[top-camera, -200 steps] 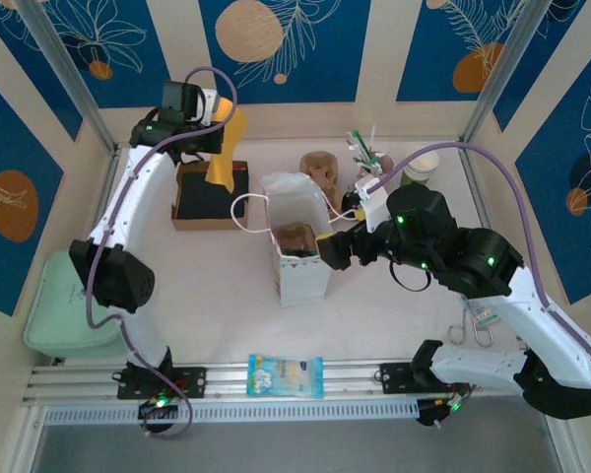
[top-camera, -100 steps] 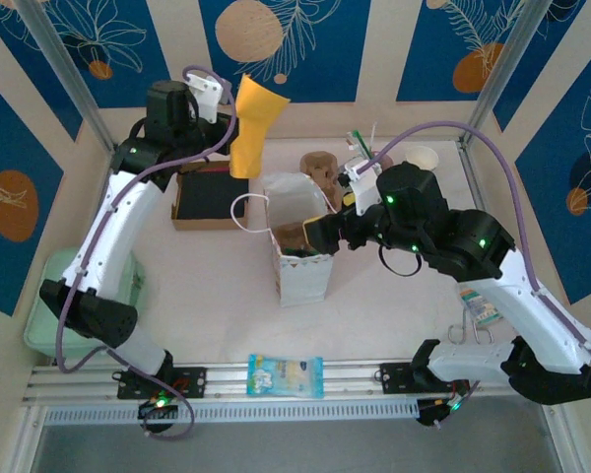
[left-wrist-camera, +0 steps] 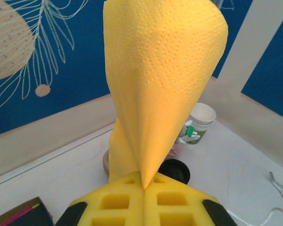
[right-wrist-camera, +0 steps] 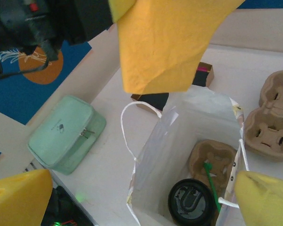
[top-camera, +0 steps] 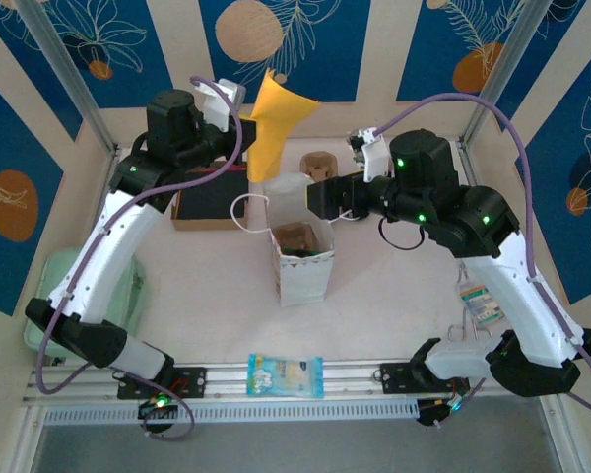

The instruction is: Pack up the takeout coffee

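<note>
Coffee cup [left-wrist-camera: 201, 123] beyond left jaws, these clamped on yellow napkin [left-wrist-camera: 165, 80], right jaws wide above bag [right-wrist-camera: 165, 141]

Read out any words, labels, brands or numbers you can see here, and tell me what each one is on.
No text is legible.
Blue plastic snack packet: print too small.
Small printed card: blurred.
Mint-green zipped case: small dark logo, too small.
Black round lid inside the white paper bag: embossed marks, unreadable.
White paper cup with green band: nothing readable.
</note>
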Controlling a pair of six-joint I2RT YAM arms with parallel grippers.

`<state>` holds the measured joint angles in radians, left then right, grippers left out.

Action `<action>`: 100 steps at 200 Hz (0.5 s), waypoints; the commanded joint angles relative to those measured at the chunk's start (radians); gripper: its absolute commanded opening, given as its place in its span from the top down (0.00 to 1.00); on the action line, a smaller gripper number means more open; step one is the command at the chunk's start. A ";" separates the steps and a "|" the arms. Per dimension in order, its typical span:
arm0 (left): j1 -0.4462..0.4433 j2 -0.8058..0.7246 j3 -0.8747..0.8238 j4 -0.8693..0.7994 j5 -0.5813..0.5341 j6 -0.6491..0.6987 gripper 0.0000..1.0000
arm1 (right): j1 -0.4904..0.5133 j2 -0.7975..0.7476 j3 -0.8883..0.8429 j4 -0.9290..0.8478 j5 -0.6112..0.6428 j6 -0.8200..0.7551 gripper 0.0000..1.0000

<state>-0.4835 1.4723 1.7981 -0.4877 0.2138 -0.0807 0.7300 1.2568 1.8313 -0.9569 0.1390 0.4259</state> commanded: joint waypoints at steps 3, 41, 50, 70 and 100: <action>-0.037 -0.042 -0.021 0.060 0.009 -0.016 1.00 | -0.036 0.026 0.049 0.014 -0.100 0.067 0.01; -0.088 -0.058 -0.048 0.087 -0.015 -0.015 1.00 | -0.056 0.071 0.102 0.027 -0.108 0.104 0.00; -0.101 -0.062 -0.055 0.093 -0.023 -0.014 1.00 | -0.063 0.081 0.116 0.029 -0.107 0.111 0.01; -0.126 -0.074 -0.077 0.112 -0.041 -0.013 1.00 | -0.086 0.104 0.145 0.030 -0.110 0.125 0.00; -0.167 -0.097 -0.123 0.148 -0.069 -0.010 1.00 | -0.131 0.144 0.176 0.042 -0.138 0.171 0.00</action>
<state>-0.6205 1.4181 1.7035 -0.4026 0.1783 -0.0807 0.6319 1.3731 1.9667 -0.9398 0.0441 0.5419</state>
